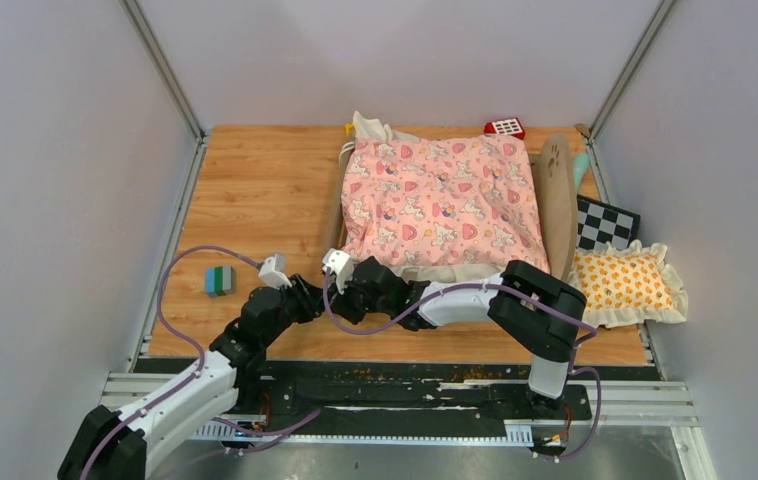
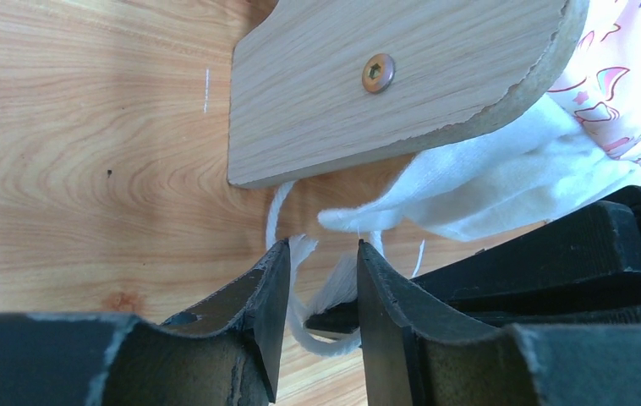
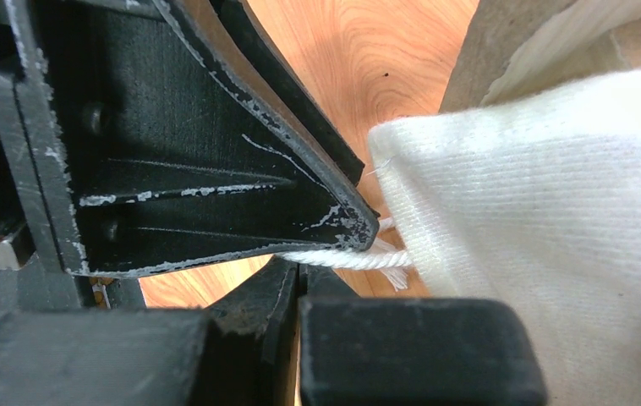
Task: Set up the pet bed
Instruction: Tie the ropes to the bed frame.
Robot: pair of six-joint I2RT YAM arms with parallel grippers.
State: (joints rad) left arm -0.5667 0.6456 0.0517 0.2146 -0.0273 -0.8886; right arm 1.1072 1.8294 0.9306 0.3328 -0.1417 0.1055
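A small light-wood pet bed (image 1: 556,200) sits at the middle back of a wooden counter (image 1: 255,190). A pink unicorn-print quilt (image 1: 442,195) is spread over it, and its rounded headboard is on the right. Both robot arms reach to the bed's near left corner, where a white cloth (image 2: 503,182) hangs out beneath a frame board (image 2: 385,101). The right hand (image 3: 300,275) is closed, pinching a white cord (image 3: 342,258) at the cloth's corner. Just beside it, the left hand (image 2: 321,254) is narrowly parted, with loose strands of the same cord in the gap, not visibly clamped. An orange-patterned frilled pillow (image 1: 627,283) lies on the counter right of the bed, and a small grey-green block (image 1: 218,281) lies well apart on the left.
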